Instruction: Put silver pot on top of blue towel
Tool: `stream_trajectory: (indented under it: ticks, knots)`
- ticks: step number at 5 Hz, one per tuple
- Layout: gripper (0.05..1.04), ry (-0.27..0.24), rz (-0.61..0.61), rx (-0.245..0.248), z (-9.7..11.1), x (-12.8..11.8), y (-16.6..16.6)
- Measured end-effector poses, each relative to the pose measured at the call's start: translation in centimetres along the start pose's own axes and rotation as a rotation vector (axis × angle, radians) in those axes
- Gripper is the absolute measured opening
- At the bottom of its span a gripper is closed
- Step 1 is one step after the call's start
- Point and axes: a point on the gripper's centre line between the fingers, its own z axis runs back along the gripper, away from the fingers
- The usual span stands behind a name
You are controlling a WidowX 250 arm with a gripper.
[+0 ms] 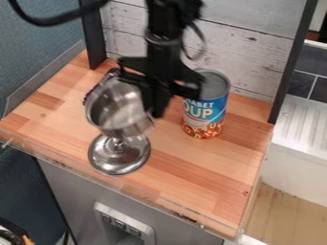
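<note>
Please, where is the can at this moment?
In the camera view, right of centre, the can stands on the wooden counter, to the right of the pot.

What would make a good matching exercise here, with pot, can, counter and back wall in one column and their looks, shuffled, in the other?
Things:
1. pot
2. can
3. counter
4. back wall

Looks:
A. whitish boards
B. blue label, orange-red near the bottom
C. shiny silver
D. warm brown wood

Right pairs: 1-C, 2-B, 3-D, 4-A
</note>
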Motion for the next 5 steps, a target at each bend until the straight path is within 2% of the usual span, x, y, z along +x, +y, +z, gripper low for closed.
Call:
stream_trajectory:
  ticks: [1,2,3,4,5]
  knots:
    - [0.068,0.019,0.006,0.003,-2.5,3.5,2.6]
    - [0.068,0.009,0.008,0.024,-4.1,6.6,4.2]
    - [0.068,0.016,0.015,0.021,-5.3,8.7,4.4]
    - [0.084,0.033,0.015,0.023,-5.9,9.7,4.3]
    - [0.158,0.047,-0.01,0.03,-6.4,9.8,3.8]
